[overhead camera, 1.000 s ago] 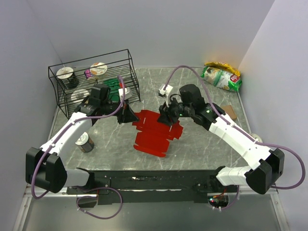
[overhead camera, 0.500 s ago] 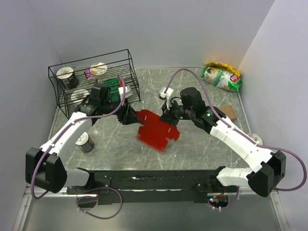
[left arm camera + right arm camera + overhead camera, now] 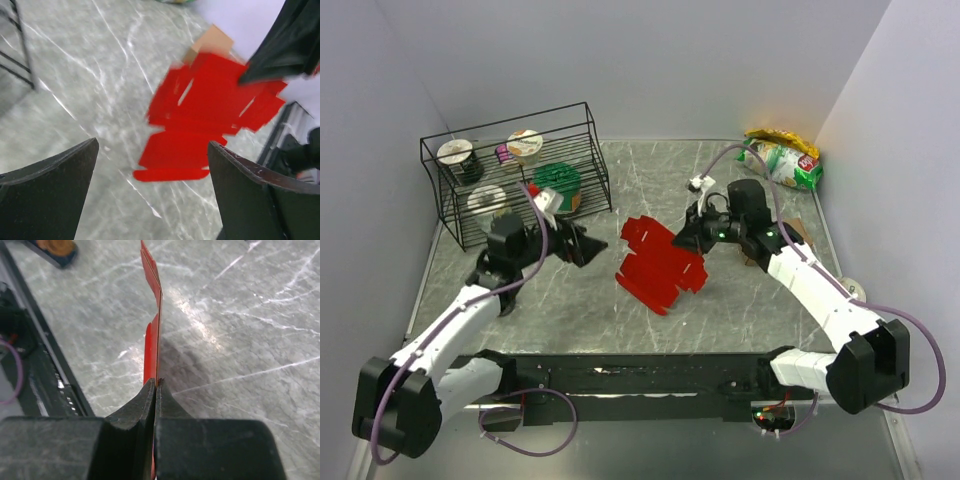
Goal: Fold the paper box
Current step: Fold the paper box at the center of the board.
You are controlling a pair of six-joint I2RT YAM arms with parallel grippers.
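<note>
1. Firstly, far left at the back of the surface (image 3: 640, 180): a black wire basket (image 3: 595, 150), holding several lidded cups (image 3: 525, 145) and a green-lidded tub (image 3: 557, 180).
2. Just in front of the basket: the left hand (image 3: 582, 243), spread wide and gripping nothing, pointed rightward at the paper box (image 3: 660, 265), near its left edge but apart from it.
3. Same left hand (image 3: 150, 190) through the left wrist camera: two dark fingers (image 3: 50, 185) far apart at the bottom corners, nothing between them but grey marbled surface, with the paper box (image 3: 210, 115) ahead and blurred.
4. Centre of the surface: the paper box, a bright red die-cut sheet, unfolded, with flaps and slots showing. Tilted, far right side raised. Contact between its near edge and the surface: cannot tell.
5. Right of centre: the right hand (image 3: 688, 235), clamped tight on the upper right edge of the paper box.
6. Through the right wrist camera: the right hand (image 3: 156, 390) pressed fully together on the thin red card, with the paper box (image 3: 152, 340) seen edge-on, reaching away from the fingertips above the surface.
7. Beside the right arm: a small tan cardboard box. Seen also from the left wrist, just behind the red sheet (image 3: 212, 42).
8. Far right, back corner: a green and yellow snack bag (image 3: 780, 158), close to the wall.
</note>
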